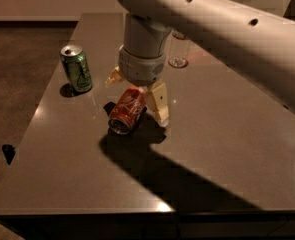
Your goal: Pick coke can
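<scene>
Tool [137, 99] wide, astride coke can [127, 111] on its side — glossy dark table [227, 134], brown floor [22, 49] at L.

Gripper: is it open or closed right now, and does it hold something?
Gripper: open, holding nothing; it straddles the coke can, which lies on its side.
</scene>
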Robot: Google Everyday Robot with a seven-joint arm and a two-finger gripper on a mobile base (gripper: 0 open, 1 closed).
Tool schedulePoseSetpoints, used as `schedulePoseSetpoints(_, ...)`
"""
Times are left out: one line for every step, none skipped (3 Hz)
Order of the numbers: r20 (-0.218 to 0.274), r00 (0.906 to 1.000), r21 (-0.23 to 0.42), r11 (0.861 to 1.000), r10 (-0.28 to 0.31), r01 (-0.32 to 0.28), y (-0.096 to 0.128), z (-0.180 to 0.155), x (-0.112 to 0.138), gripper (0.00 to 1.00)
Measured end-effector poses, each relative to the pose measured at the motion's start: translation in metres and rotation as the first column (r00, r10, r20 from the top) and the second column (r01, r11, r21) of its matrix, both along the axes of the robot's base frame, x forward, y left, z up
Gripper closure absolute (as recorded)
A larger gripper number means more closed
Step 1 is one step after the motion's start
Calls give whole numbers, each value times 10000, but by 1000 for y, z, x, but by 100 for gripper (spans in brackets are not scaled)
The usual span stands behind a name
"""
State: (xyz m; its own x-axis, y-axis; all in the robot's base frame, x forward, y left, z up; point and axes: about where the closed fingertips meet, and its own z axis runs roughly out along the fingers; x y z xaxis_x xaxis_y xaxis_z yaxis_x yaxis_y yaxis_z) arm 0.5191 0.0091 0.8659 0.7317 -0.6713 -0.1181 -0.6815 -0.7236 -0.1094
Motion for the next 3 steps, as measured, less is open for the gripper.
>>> schedulePoseSetpoints(-116,9989,-309,9985,454,-458,2,-9,-6,24)
schedulePoseSetpoints(-122,9972,-579,9955,743,-749,2,-9,-9,47)
schedulePoseSetpoints(-239,9975,-578,9960,668,-681,4,5,-6,70)
